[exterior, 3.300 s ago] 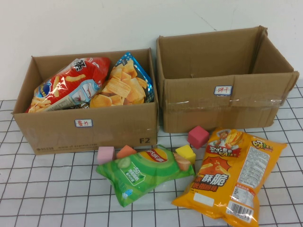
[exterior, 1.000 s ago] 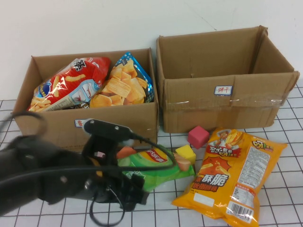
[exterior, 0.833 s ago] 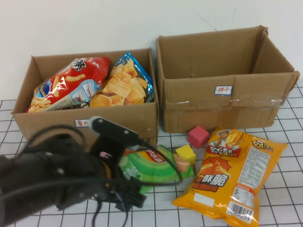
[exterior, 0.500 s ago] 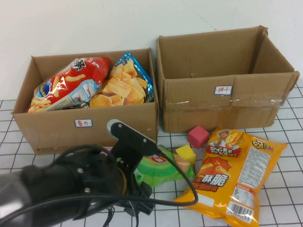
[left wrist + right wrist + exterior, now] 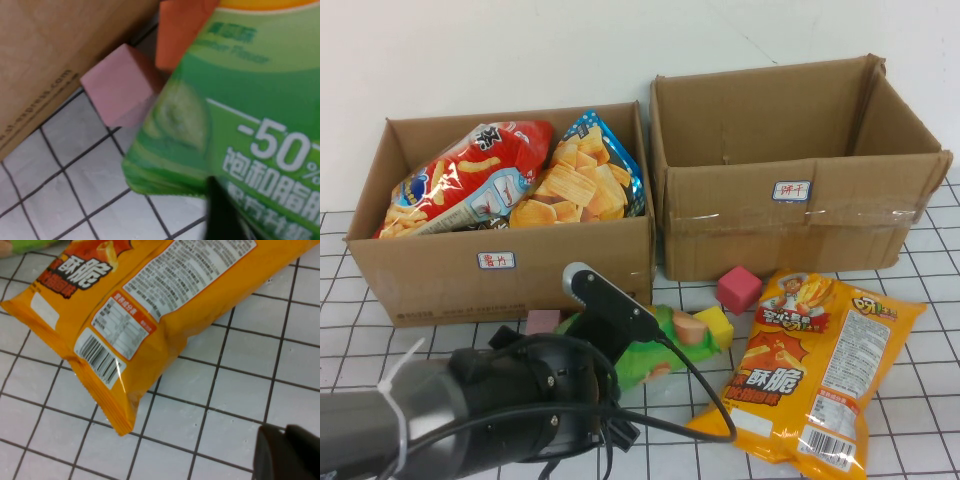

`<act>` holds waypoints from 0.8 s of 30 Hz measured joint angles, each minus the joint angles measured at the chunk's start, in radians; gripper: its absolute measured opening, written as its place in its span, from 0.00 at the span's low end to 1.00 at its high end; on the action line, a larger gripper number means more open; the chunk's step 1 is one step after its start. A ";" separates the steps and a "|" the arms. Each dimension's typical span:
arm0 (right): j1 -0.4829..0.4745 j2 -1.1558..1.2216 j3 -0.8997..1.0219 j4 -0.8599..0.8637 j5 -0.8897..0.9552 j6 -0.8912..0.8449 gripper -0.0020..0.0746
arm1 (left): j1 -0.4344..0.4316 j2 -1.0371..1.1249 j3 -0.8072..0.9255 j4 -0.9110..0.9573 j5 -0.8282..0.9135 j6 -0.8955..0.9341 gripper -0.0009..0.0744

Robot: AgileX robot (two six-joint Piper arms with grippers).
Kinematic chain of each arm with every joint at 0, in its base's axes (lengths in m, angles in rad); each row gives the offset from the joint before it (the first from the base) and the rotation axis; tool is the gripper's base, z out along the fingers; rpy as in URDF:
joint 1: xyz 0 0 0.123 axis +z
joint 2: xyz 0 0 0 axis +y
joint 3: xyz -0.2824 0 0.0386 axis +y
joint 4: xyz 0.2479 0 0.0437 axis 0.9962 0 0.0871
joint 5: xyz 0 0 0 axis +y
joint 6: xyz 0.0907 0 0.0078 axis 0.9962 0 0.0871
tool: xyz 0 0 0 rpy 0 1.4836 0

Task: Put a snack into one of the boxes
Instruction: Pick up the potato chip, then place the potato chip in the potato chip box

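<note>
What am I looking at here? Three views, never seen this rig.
A two-armed table robot sorting snacks. The wide picture looks down from a raised camera; the other two come from cameras on each wrist. The left arm's tool is down at the green chip bag, beside a pink block; whether it grips the bag is hidden. The right tool, shut and empty, hangs above the tiled table near the orange snack bag. Behind stand a low box already holding snack bags and a taller box.

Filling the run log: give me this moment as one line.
left gripper: on green chip bag, closing | right gripper: shut, parked near orange snack bag | lower box: two bags inside
</note>
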 joint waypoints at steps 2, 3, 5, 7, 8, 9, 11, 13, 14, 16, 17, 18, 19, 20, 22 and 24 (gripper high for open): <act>0.000 0.000 0.000 0.000 0.000 0.000 0.07 | 0.000 0.000 0.000 0.007 0.006 -0.011 0.35; 0.000 0.000 0.000 0.000 0.000 0.000 0.07 | 0.000 0.002 0.000 0.007 0.011 -0.017 0.27; 0.000 0.000 0.000 0.000 0.000 0.000 0.07 | -0.003 0.002 0.000 0.009 0.026 -0.027 0.15; 0.000 0.000 0.000 0.000 0.000 0.000 0.07 | -0.005 0.000 0.000 0.009 0.041 -0.033 0.08; 0.000 0.000 0.000 0.000 0.000 0.000 0.07 | -0.005 -0.002 0.000 0.003 0.046 -0.037 0.07; 0.000 0.000 0.000 0.000 0.000 0.000 0.07 | -0.005 -0.012 0.000 -0.004 0.054 -0.038 0.06; 0.000 0.000 0.000 0.000 0.000 0.000 0.07 | -0.005 -0.038 0.000 -0.021 0.063 -0.040 0.05; 0.000 0.000 0.000 0.000 0.000 0.000 0.07 | -0.005 -0.082 0.000 -0.039 0.069 -0.040 0.05; 0.000 0.000 0.000 0.000 0.000 0.000 0.07 | -0.005 -0.102 0.000 -0.049 0.070 -0.040 0.05; 0.000 0.000 0.000 0.000 0.000 0.000 0.07 | -0.005 -0.155 -0.003 -0.076 0.075 -0.040 0.05; 0.000 0.000 0.000 0.000 0.000 0.000 0.07 | -0.005 -0.182 -0.003 -0.086 0.075 -0.040 0.05; 0.000 0.000 0.000 0.000 0.000 0.000 0.07 | -0.005 -0.208 -0.003 -0.099 0.075 -0.035 0.05; 0.000 0.000 0.000 0.000 0.000 0.000 0.07 | -0.005 -0.233 -0.003 -0.113 0.075 -0.028 0.05; 0.000 0.000 0.000 0.000 0.000 0.000 0.07 | -0.005 -0.252 -0.003 -0.125 0.075 -0.023 0.05; 0.000 0.000 0.000 0.000 0.000 0.000 0.07 | -0.005 -0.297 -0.003 -0.144 0.076 -0.016 0.05; 0.000 0.000 0.000 0.000 0.000 0.000 0.07 | -0.005 -0.333 -0.003 -0.159 0.077 -0.013 0.05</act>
